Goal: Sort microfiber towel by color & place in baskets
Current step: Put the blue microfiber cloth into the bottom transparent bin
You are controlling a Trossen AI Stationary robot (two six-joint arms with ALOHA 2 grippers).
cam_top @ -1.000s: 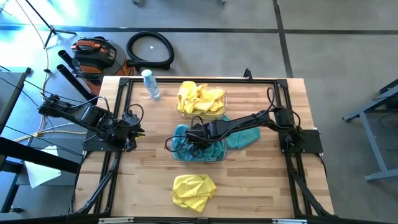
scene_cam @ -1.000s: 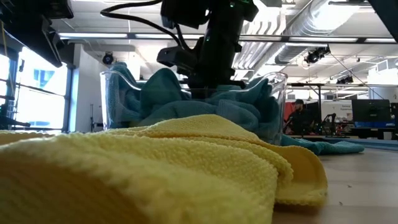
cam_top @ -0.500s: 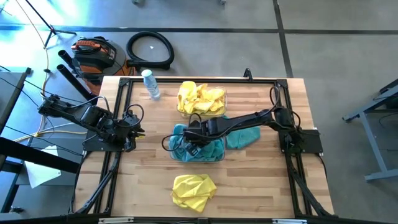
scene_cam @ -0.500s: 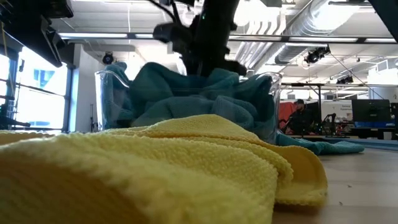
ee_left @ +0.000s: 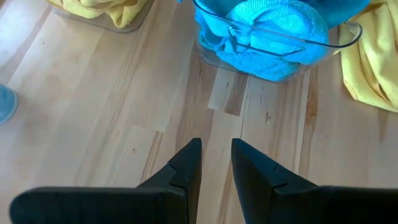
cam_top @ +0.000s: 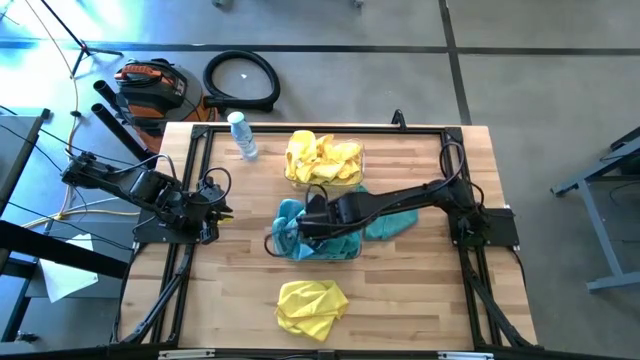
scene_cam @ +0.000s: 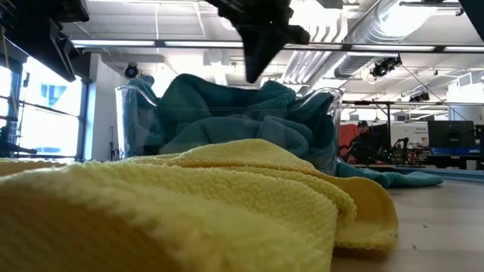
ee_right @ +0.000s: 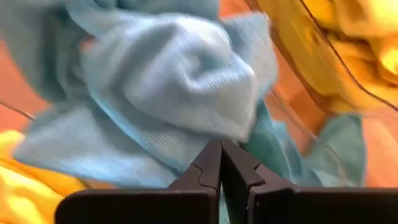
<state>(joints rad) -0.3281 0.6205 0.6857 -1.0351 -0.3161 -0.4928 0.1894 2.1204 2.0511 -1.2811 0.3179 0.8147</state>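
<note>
Right hand [cam_top: 310,225] has lifted from the teal basket [cam_top: 352,252], fingers pressed together, empty; piled towels [scene_cam: 227,113] may spill.

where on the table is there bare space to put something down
Bare wood lies right of the loose yellow towel at the front, and between the teal basket and left gripper. The middle is crowded: yellow basket, teal basket, right gripper, teal towel.

We see even, bright daylight in the high view, with a pale glare at its upper left; the low view is backlit by ceiling strip lights [scene_cam: 189,44] and a window at left; its near yellow towel [scene_cam: 174,211] is soft-focused; the right wrist view is motion-blurred throughout.
</note>
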